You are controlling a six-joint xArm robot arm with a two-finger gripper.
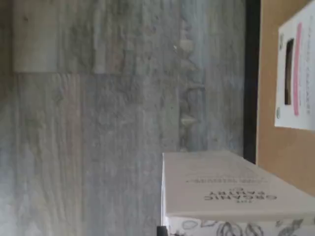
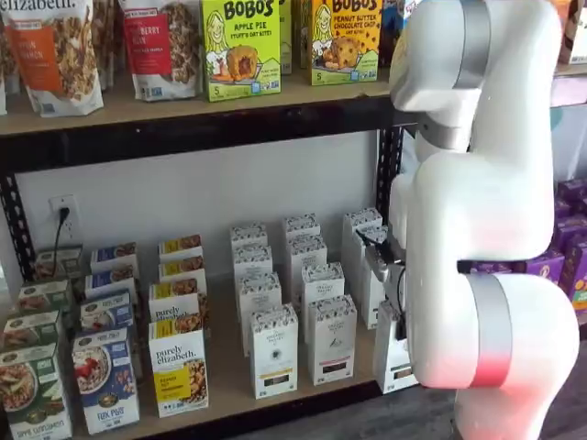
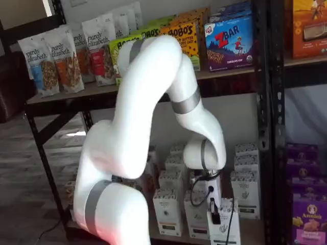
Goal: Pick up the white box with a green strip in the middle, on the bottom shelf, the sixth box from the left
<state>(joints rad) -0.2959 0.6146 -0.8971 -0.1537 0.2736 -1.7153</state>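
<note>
The white box [image 3: 228,229] is a tall narrow carton with a speckled band round its top, at the front of the bottom shelf [image 2: 225,367]. My gripper [image 3: 215,213] is shut on it from above, with one black finger [image 3: 214,217] down its front. In a shelf view the arm hides part of the box [image 2: 390,359] and the gripper [image 2: 393,291]. In the wrist view the box [image 1: 231,187] sits out past the shelf's black rail [image 1: 251,73], over the floor. Its strip colour does not show.
Similar white cartons [image 2: 273,353] [image 2: 332,341] stand in rows left of the held box. A "purely elizabeth" box [image 2: 179,368] is further left. Purple boxes [image 3: 306,214] stand to the right. A carton with a pink strip [image 1: 295,73] rests on the shelf board. BOBO'S boxes [image 2: 240,46] stand on the upper shelf.
</note>
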